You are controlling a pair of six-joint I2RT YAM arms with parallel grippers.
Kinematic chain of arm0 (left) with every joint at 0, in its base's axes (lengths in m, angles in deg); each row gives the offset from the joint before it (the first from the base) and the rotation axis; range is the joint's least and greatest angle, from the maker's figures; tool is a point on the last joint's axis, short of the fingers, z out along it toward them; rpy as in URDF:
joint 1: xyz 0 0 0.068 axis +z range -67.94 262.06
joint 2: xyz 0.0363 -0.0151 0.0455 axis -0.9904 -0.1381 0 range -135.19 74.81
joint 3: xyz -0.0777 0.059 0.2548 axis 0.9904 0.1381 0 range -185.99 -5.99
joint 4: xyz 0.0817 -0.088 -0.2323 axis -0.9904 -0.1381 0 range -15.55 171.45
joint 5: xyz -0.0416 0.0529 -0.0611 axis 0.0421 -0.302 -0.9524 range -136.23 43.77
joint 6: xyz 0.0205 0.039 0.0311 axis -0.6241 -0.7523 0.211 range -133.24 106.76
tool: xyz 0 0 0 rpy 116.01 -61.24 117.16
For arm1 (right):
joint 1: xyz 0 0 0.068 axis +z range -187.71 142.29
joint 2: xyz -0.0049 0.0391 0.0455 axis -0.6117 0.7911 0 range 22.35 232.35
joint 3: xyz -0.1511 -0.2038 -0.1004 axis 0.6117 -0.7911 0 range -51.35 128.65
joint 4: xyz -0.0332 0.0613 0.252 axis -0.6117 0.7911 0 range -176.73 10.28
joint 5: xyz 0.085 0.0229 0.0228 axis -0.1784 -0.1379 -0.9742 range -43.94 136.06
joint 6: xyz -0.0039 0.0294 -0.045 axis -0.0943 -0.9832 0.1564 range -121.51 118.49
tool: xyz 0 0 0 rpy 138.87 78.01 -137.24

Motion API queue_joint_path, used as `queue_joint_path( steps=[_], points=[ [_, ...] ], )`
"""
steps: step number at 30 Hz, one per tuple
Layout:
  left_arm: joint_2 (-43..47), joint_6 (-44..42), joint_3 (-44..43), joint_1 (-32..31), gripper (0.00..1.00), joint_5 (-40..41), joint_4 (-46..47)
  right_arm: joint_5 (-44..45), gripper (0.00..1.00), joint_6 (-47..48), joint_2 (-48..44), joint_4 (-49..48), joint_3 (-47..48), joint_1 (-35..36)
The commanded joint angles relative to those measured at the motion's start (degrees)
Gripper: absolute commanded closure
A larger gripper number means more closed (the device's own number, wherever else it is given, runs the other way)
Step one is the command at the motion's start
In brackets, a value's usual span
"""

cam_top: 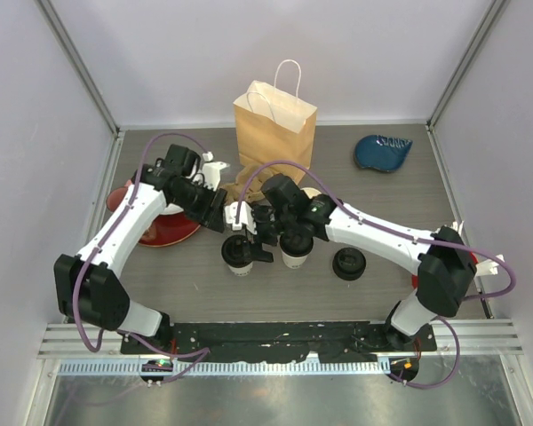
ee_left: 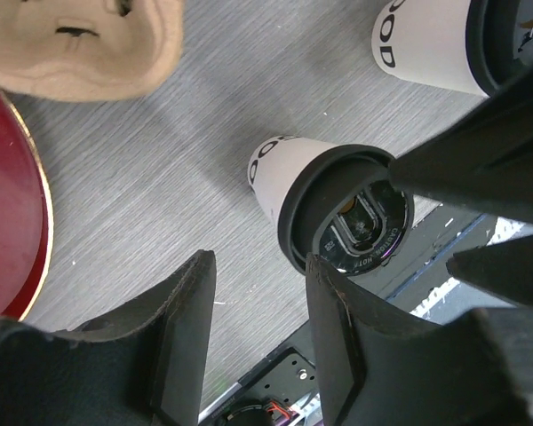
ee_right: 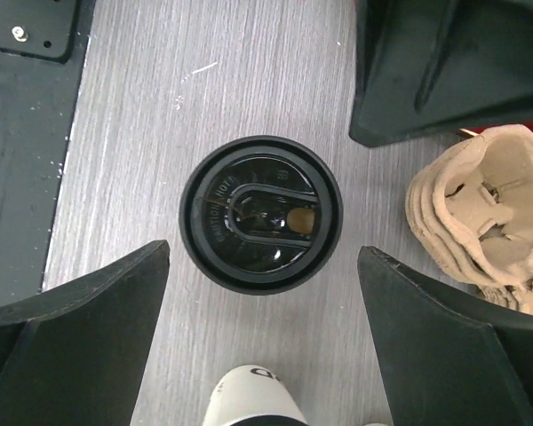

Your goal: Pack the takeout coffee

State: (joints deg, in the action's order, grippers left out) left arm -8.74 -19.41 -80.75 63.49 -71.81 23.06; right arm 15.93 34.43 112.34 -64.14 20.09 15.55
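top external: left cup (cam_top: 236, 255), right cup (cam_top: 295, 257) part-hidden under unclenched right claw (ee_left: 259, 266), left claw (ee_right: 262, 256)

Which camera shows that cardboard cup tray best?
The right wrist view: the cardboard cup tray sits sharp at its right edge, moulded pockets visible, though partly cut off. The left wrist view catches only a blurred corner; from above, little of it shows.

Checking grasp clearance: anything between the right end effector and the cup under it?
Nothing visible. The right end effector hangs above the lidded cup, jaws wide to either side, only bare table between. The second cup and the pulp carrier stand clear of that gap.
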Motion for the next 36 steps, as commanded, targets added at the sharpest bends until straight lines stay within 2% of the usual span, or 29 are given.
queue_joint_path(
  steps=[1, 8, 16, 21, 28, 36],
  points=[
    [3.8, 0.8, 2.1, 2.0, 0.51, -2.0, 1.4, -6.8, 0.07, 7.5, 3.5, 2.4, 4.8, -0.7],
    [5.2, 1.0, 4.8, 2.3, 0.50, -3.0, 2.8, -7.4, 0.05, 6.4, 5.4, 2.1, 6.3, -0.6],
    [4.7, 1.0, 4.6, 2.4, 0.50, -4.4, 2.7, -4.9, 0.04, 3.8, 7.3, -0.7, 7.1, 0.0],
    [4.6, 1.1, 4.6, 2.4, 0.50, -4.6, 2.7, -4.7, 0.04, 4.5, 8.4, 0.8, 7.7, 0.4],
    [4.3, 0.9, 4.4, 2.4, 0.50, -5.2, 2.6, -1.9, 0.04, 4.7, 7.8, -2.2, 4.9, 2.0],
    [3.9, 0.7, 4.4, 2.7, 0.50, -5.6, 2.3, 0.2, 0.09, 3.9, 7.5, -5.0, 2.6, 2.0]
  ],
)
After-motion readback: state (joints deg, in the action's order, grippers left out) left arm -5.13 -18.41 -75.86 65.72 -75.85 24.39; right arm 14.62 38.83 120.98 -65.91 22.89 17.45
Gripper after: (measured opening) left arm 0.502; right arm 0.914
